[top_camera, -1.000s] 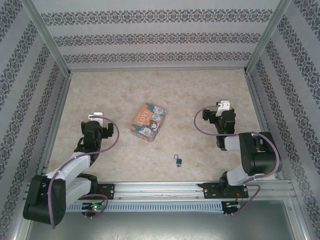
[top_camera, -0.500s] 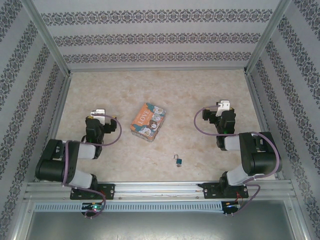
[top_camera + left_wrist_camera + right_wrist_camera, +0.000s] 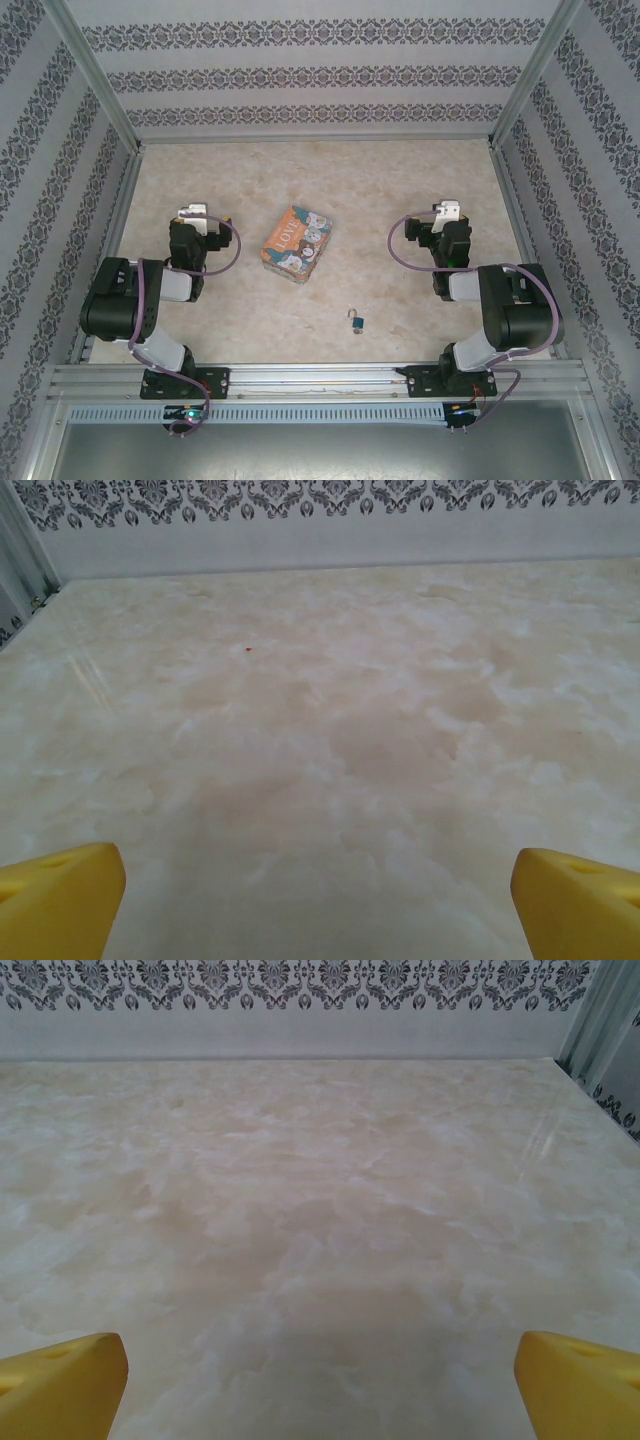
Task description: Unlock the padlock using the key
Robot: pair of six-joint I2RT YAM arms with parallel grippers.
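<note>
The tiny bluish padlock with its thin metal shackle lies on the marbled table near the front edge, between the two arm bases. At this size I cannot make out a key apart from it. My left gripper sits folded back at the left, far from the padlock. In the left wrist view the gripper is open, its yellow fingertips wide apart over bare table. My right gripper rests at the right, up and to the right of the padlock. The right wrist view shows that gripper open with nothing between its fingertips.
An orange-and-teal "LOVE" tin lies flat mid-table, up and to the left of the padlock. Patterned walls and metal posts enclose the table on three sides. An aluminium rail runs along the front edge.
The left arm has folded back on itself, its elbow swinging back and its gripper drawing slightly farther back. The right arm, padlock and tin have not moved.
</note>
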